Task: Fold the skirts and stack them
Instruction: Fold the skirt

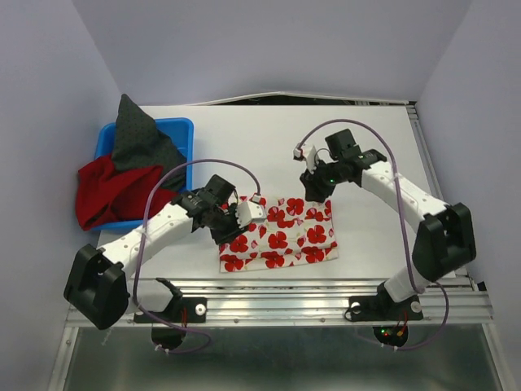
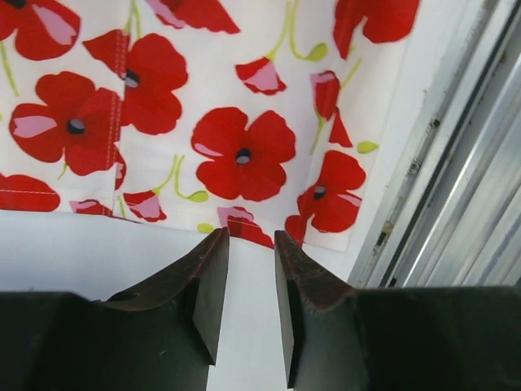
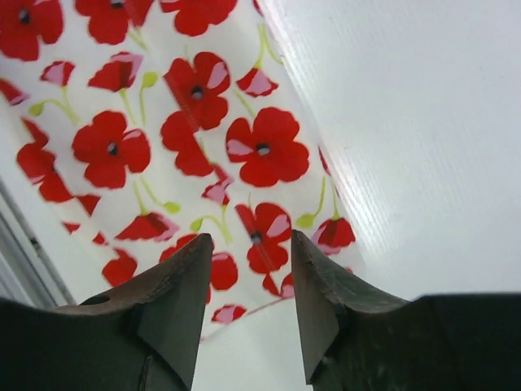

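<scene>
White table (image 1: pixel 244 138) between pale lilac walls (image 1: pixel 49 81) bears the flowered skirt (image 1: pixel 285 243).

Pale lilac walls (image 1: pixel 49 65); white table (image 1: pixel 244 138); aluminium rail (image 1: pixel 285 295) along near edge.

The white skirt with red flower print (image 2: pixel 203 106) lay flat across the upper part of the view, a stitched seam running down its left side. Its near edge ended on the bare white table (image 2: pixel 73 252). The left gripper (image 2: pixel 251 236) pointed at that edge, its two dark fingers (image 2: pixel 207 277) parted by a narrow gap with only tabletop showing between them. Whether the tips touched the cloth could not be told. A ribbed metal rail (image 2: pixel 464 187) ran diagonally along the right.
</scene>
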Tool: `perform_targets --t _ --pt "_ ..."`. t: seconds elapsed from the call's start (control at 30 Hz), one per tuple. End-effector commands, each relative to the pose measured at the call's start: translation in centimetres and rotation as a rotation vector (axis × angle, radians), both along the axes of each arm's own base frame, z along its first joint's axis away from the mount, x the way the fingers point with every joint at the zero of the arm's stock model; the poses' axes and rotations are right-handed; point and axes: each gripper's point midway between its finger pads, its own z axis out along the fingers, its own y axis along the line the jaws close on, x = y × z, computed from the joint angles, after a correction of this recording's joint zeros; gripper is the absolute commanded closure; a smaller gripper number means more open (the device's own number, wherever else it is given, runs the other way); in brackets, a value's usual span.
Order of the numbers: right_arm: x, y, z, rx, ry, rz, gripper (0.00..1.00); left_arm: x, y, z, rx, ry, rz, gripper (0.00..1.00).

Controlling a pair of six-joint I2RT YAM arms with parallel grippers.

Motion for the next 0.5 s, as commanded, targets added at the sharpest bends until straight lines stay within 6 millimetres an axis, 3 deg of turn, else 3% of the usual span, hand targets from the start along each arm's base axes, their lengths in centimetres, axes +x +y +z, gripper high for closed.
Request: perform_targets --t 0.0,0.17,0.33,0.43,0.47 --pt "3.4 1.4 -3.9 -0.008 0.049 -0.077 0.52 3.0 -1.0 -0.2 -0.015 -0.042 0.147 0.63" --pt "6.6 0.7 -8.5 -0.106 0.037 -0.148 0.39 4.5 -2.1 -0.7 -0.007 -0.023 0.160 0.70" --pt "8.1 0.8 -10.2 -0.123 0.006 -0.160 0.37 5.1 -2.4 -0.9 -0.015 -0.021 0.169 0.70" --pt "7.7 0.4 -11.7 -0.158 0.031 -0.134 0.49 5.4 -2.3 -0.8 -0.019 -0.027 0.188 0.70" --pt "7.5 0.2 -12.1 -0.170 0.035 -0.127 0.58 5.5 -2.4 -0.7 -0.023 -0.028 0.194 0.70"
